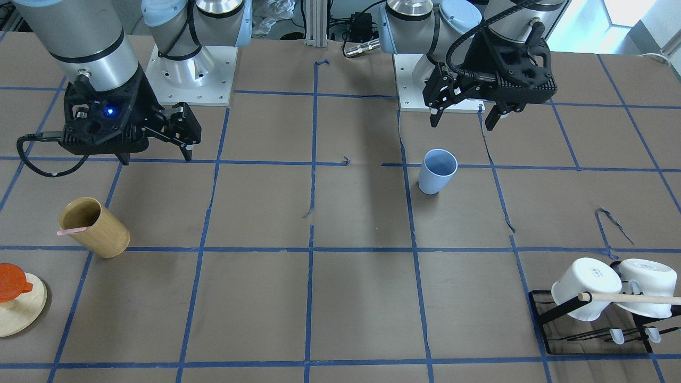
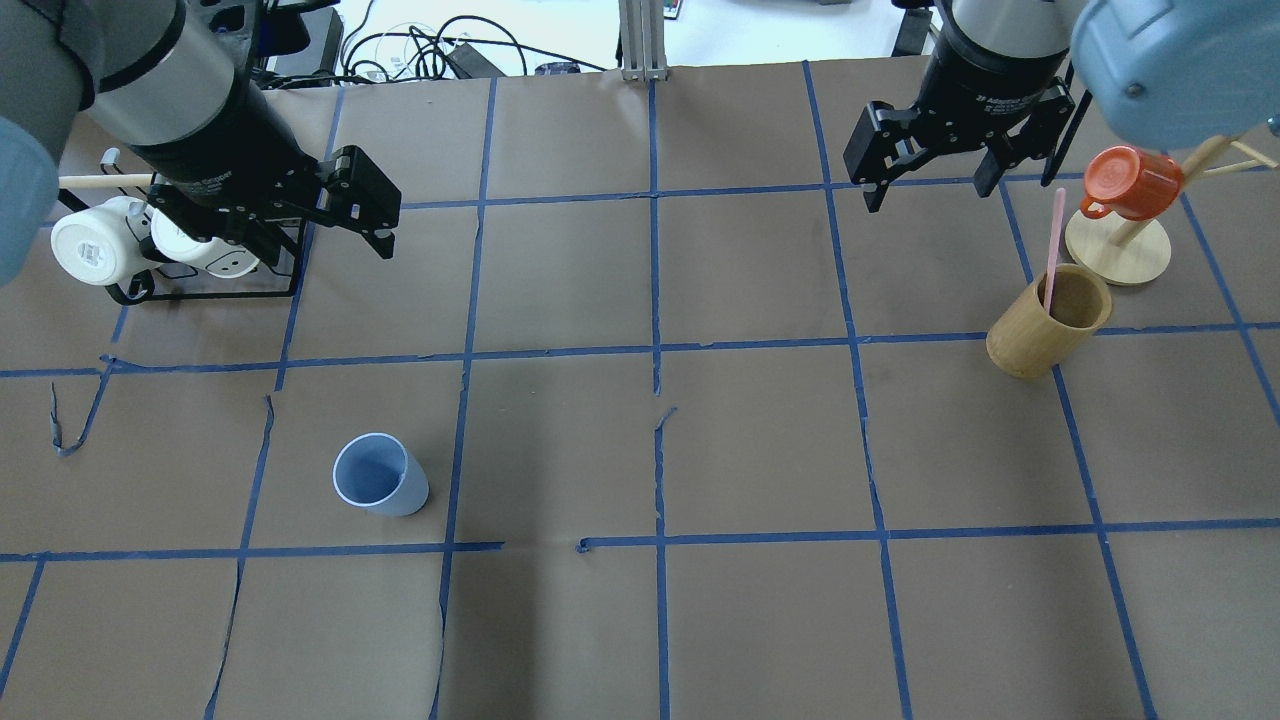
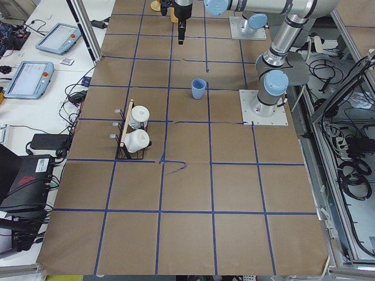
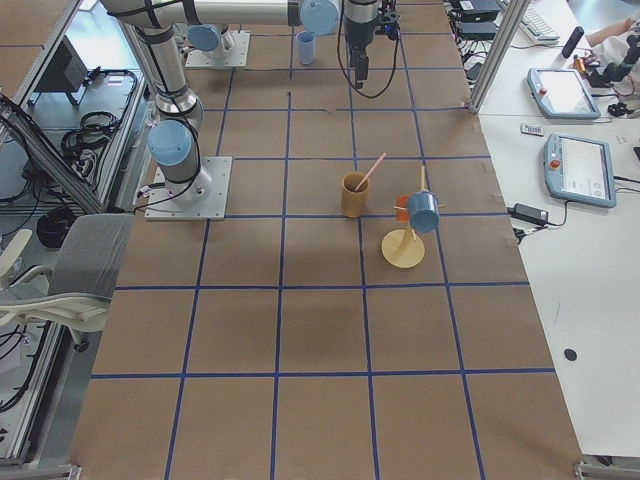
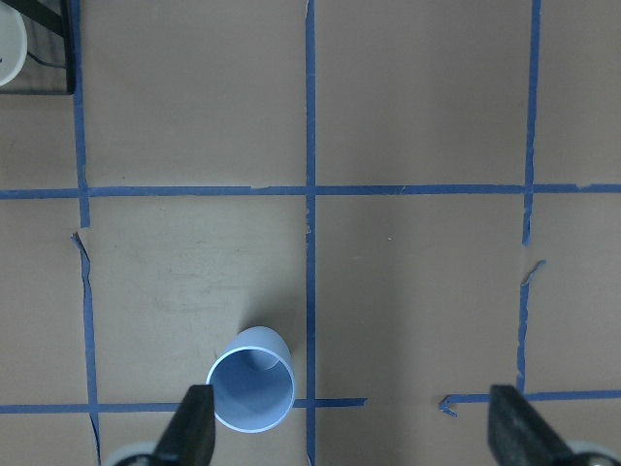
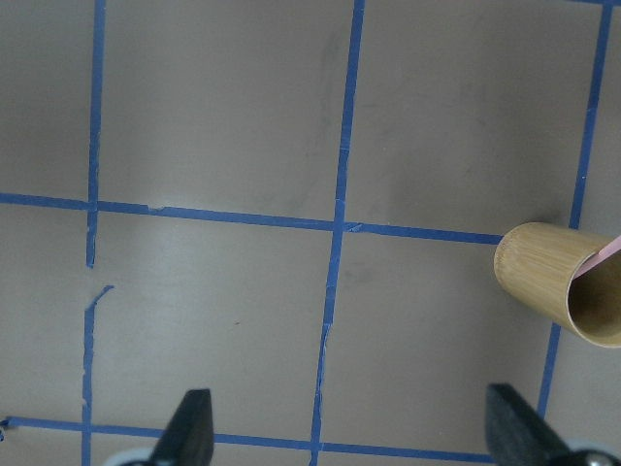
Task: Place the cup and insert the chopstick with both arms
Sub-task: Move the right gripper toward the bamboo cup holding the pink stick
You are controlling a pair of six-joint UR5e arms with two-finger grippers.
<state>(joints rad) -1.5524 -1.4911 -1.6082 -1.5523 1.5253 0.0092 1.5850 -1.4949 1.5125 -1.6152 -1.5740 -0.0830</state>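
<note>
The light blue cup (image 2: 378,475) stands upright on the table's left half; it also shows in the front view (image 1: 437,171) and low in the left wrist view (image 5: 250,391). My left gripper (image 1: 462,123) hangs open and empty above the table, apart from the cup, and its left fingertip (image 5: 194,427) is just beside the cup in the wrist view. A pale pink chopstick (image 2: 1053,245) leans in the tan bamboo cup (image 2: 1047,320) at the right. My right gripper (image 2: 928,195) is open and empty, high beyond the bamboo cup (image 6: 568,291).
A black rack with white mugs (image 2: 100,245) and a beige wooden rod (image 1: 633,299) stands at the far left of the overhead view. An orange mug (image 2: 1130,185) hangs on a round wooden stand (image 2: 1120,255) beside the bamboo cup. Blue tape lines grid the brown table.
</note>
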